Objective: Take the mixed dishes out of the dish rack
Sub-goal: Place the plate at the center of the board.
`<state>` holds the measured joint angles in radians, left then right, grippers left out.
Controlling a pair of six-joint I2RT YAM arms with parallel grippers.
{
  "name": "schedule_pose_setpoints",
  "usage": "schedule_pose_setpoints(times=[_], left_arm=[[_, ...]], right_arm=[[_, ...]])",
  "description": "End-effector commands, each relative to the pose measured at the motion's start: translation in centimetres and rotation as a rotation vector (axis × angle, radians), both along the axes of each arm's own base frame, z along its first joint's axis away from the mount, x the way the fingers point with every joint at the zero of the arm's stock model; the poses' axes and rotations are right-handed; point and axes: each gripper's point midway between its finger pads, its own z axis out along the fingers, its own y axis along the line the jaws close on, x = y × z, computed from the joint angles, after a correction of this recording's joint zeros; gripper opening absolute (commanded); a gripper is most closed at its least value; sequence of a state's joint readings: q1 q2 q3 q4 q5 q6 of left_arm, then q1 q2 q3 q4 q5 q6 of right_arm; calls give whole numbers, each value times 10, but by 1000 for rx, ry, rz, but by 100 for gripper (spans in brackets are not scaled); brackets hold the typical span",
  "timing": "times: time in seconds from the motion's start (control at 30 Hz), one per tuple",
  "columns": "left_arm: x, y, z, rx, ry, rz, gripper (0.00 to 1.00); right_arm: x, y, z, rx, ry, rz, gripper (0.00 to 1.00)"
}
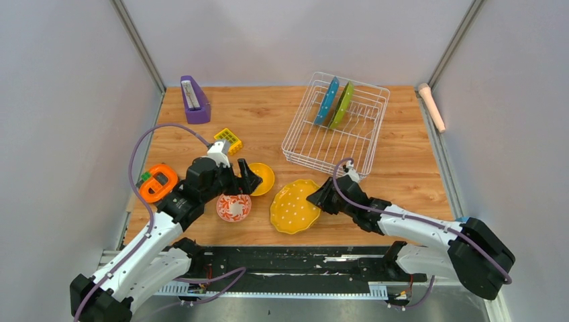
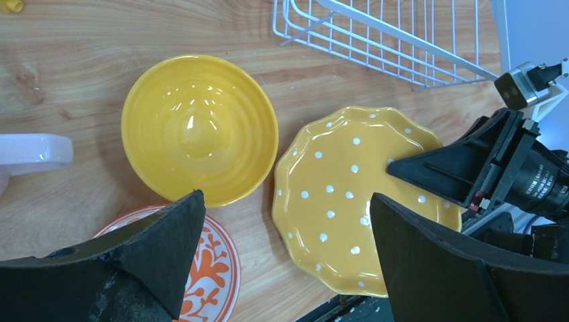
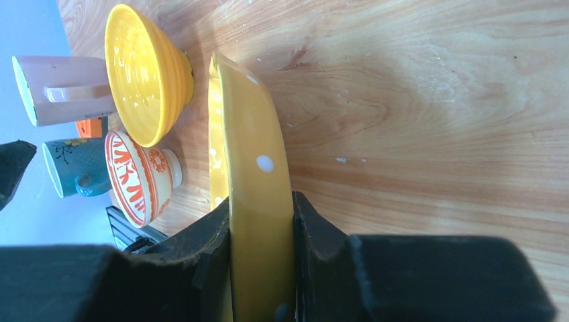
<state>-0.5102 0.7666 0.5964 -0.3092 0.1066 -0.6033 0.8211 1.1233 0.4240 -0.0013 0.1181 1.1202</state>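
Right gripper [image 3: 262,204] fingers filled the wrist view, pinching the rim of the yellow dotted plate [image 3: 251,134]. Plate sat at the near-centre of the table [image 1: 402,168], just in front of the dish rack [image 1: 298,111] and outside it; far edge probably touching the wood, hard to tell. Left gripper [image 2: 285,201] was spread wide and empty above the left edge of the plain yellow bowl [image 2: 199,127]. Red-and-white bowl [image 1: 233,208] stood just near of the yellow bowl. Pink cup [image 3: 60,90] and blue cup [image 3: 74,168] stood left of the bowls. Blue plate [image 1: 327,100] and green plate [image 1: 342,105] stood upright side by side in the rack's far end.
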Motion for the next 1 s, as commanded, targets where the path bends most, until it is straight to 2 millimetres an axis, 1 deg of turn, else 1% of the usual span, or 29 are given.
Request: schedule_pose_setpoints(times=[0.0, 0.2, 0.37, 0.5, 0.6, 0.67, 0.77, 0.97], left_arm=[[6, -8, 18, -41, -54, -21, 100], [10, -15, 16, -50, -38, -41, 100], [10, -11, 17, -30, -30, -27, 100], [11, -10, 20, -20, -32, -23, 100], [13, -10, 21, -17, -35, -23, 100], [14, -11, 20, -14, -31, -27, 100], [13, -13, 18, -12, -21, -36, 100], [10, -11, 20, -13, -27, -36, 100]], right_arm=[[1, -13, -24, -88, 41, -73, 24], [-8, -9, -38, -110, 84, -65, 32], [-11, -9, -44, -135, 98, -43, 43], [-13, -12, -48, -151, 104, -38, 47], [-14, -14, -48, -162, 103, -37, 52], [-14, -16, -47, -174, 101, -39, 58], [-13, -20, -46, -200, 95, -46, 63], [-6, -26, -39, -250, 67, -59, 78]])
